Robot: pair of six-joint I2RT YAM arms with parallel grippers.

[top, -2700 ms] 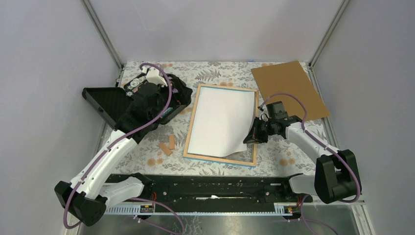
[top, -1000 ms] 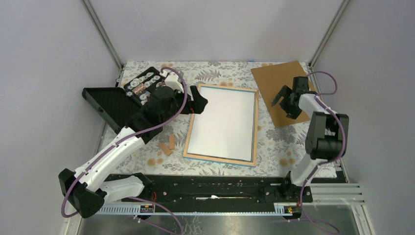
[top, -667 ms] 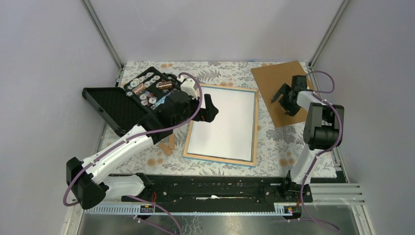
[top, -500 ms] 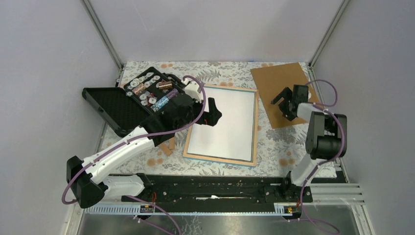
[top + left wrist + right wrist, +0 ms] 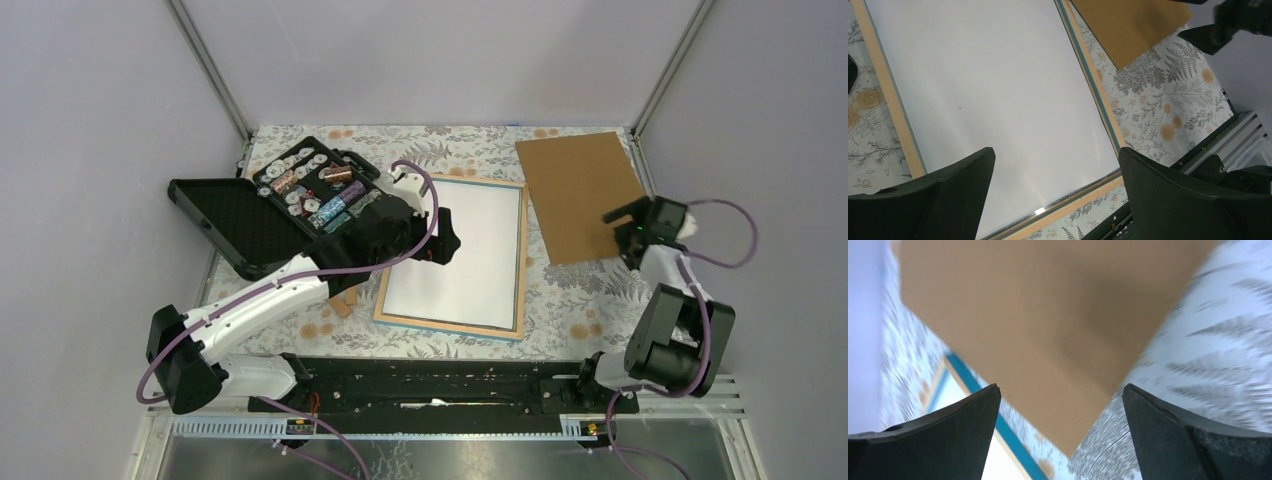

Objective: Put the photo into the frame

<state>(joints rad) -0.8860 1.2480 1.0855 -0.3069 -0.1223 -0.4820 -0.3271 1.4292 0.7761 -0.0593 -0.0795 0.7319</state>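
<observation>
Under the overhead camera, a tabletop (image 5: 575, 300) covered in pale cloth printed with ferns and orange flowers sits boxed in by plain lilac-grey walls, with metal posts in the far corners. A black rail runs along its 6 o'clock edge.

At the centre lies the large thin rectangular frame (image 5: 450, 325) (image 5: 893, 110), light wood rim upward with a blue edge showing outside it. The rectangular photo (image 5: 470, 260) (image 5: 998, 85) rests flat inside that rim, white back up, filling the opening.

The left tool (image 5: 440, 240) (image 5: 1056, 150) hangs over the photo's 9 o'clock side. Its fingers are spread wide with nothing between them, and the white sheet, the frame's near rim and a bit of cloth show in the gap. The right tool (image 5: 630, 225) (image 5: 1060, 387) is well apart from the frame, toward 3 o'clock. Its fingers are also parted and empty, above the near corner of a flat plain brown backing board (image 5: 575, 190) (image 5: 1128, 25) (image 5: 1038, 315).

That board lies at 2 o'clock of the frame, just beside it, with a narrow strip of cloth between them. An open black plastic case (image 5: 230, 215) of small parts stands at 10 o'clock, and the left arm crosses from it to the frame. Two small tan wooden blocks (image 5: 345, 298) lie near the frame's 8 o'clock corner. Bare cloth shows at 5 o'clock between the frame, the board and the rail, and in a band at 12 o'clock along the far wall.
</observation>
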